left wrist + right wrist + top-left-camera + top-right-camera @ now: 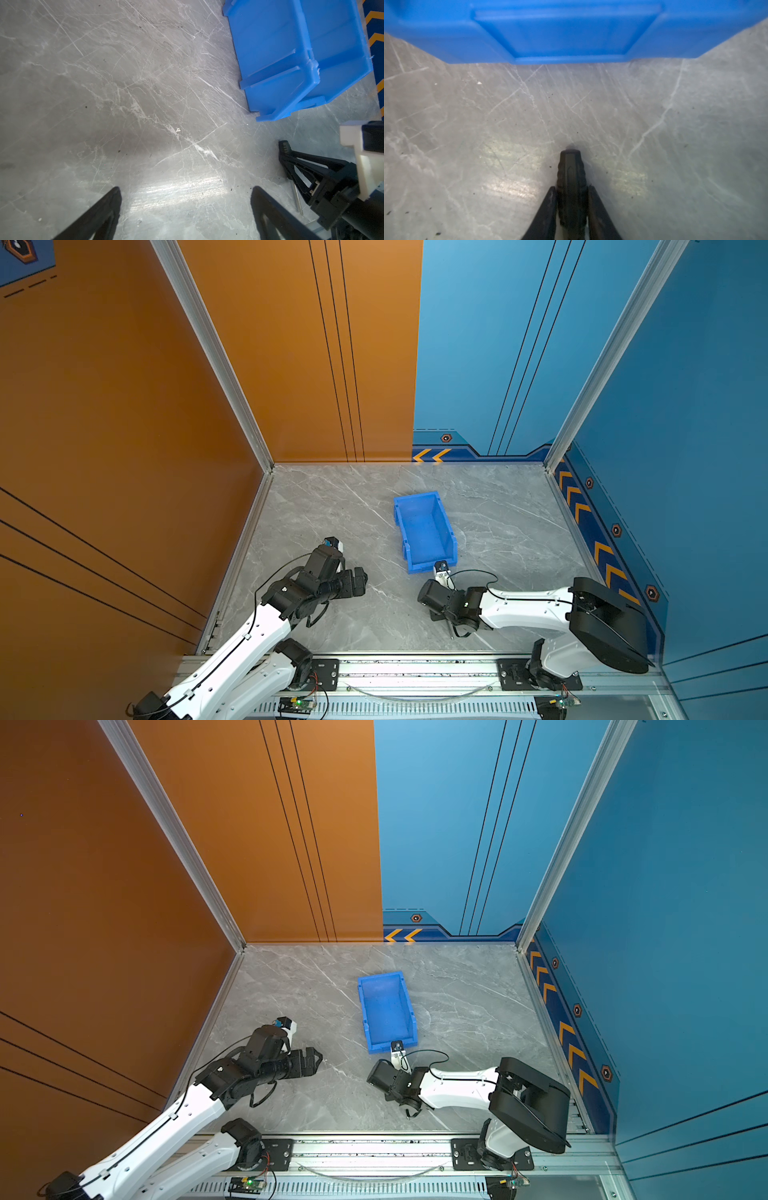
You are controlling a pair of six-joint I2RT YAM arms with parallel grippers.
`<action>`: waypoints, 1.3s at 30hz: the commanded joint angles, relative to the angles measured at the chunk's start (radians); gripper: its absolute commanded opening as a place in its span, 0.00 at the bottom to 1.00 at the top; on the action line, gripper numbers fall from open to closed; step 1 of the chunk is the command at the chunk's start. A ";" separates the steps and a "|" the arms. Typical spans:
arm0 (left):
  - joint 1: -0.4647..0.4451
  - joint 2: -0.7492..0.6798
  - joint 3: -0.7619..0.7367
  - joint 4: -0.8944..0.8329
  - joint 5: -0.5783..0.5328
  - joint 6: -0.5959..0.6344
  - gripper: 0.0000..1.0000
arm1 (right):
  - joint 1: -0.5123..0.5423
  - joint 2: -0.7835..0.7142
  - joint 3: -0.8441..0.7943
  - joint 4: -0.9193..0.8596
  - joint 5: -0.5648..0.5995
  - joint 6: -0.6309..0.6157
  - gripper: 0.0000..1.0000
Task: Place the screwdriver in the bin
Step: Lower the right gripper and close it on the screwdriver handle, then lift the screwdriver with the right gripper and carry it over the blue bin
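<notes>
The screwdriver's black handle (572, 174) sits pinched between the two fingers of my right gripper (572, 192), which is shut on it low over the grey table. Its end sticks out past the fingertips toward the blue bin (571, 31), a short gap ahead. In the left wrist view the thin silver shaft (297, 198) trails back under the right gripper (285, 148). In both top views the bin (424, 526) (386, 1006) stands mid-table with nothing in it. My left gripper (187, 194) (360, 578) hovers open to the bin's left, holding nothing.
The marble-patterned table (332, 506) is walled by an orange panel (124, 427) on the left and blue panels (685, 427) at the back and right. A metal rail (415, 672) carrying both arm bases runs along the front edge.
</notes>
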 commanded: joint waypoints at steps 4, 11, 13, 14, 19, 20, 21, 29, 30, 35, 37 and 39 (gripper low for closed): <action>0.014 -0.022 -0.008 -0.021 0.019 0.021 0.98 | 0.011 0.033 -0.020 0.006 -0.007 0.037 0.22; 0.023 -0.024 0.002 -0.020 0.026 0.040 0.98 | 0.040 -0.018 0.018 -0.041 0.042 0.031 0.09; 0.027 -0.025 0.004 -0.019 0.029 0.049 0.98 | 0.052 -0.051 0.032 -0.055 0.062 0.024 0.07; 0.029 -0.027 0.003 -0.017 0.031 0.052 0.98 | 0.056 -0.068 0.040 -0.065 0.074 0.022 0.07; 0.035 -0.033 -0.014 0.021 0.047 0.046 0.98 | 0.075 -0.144 0.086 -0.140 0.134 0.028 0.03; 0.037 -0.030 -0.021 0.038 0.054 0.039 0.98 | 0.080 -0.155 0.098 -0.159 0.147 0.028 0.03; 0.039 -0.027 -0.028 0.055 0.059 0.036 0.98 | 0.084 -0.166 0.112 -0.177 0.158 0.029 0.03; 0.028 -0.039 -0.040 0.149 0.083 0.067 0.98 | 0.072 -0.169 0.312 -0.333 0.236 -0.032 0.02; 0.028 -0.047 -0.045 0.155 0.087 0.071 0.98 | 0.059 -0.159 0.343 -0.341 0.235 -0.047 0.02; 0.017 -0.072 -0.041 0.157 0.142 0.120 0.98 | -0.037 -0.083 0.485 -0.378 0.210 -0.129 0.02; 0.018 -0.089 -0.049 0.178 0.161 0.143 0.98 | -0.088 -0.041 0.528 -0.375 0.180 -0.182 0.02; 0.022 -0.112 -0.061 0.222 0.184 0.151 0.98 | -0.146 0.013 0.567 -0.363 0.124 -0.240 0.02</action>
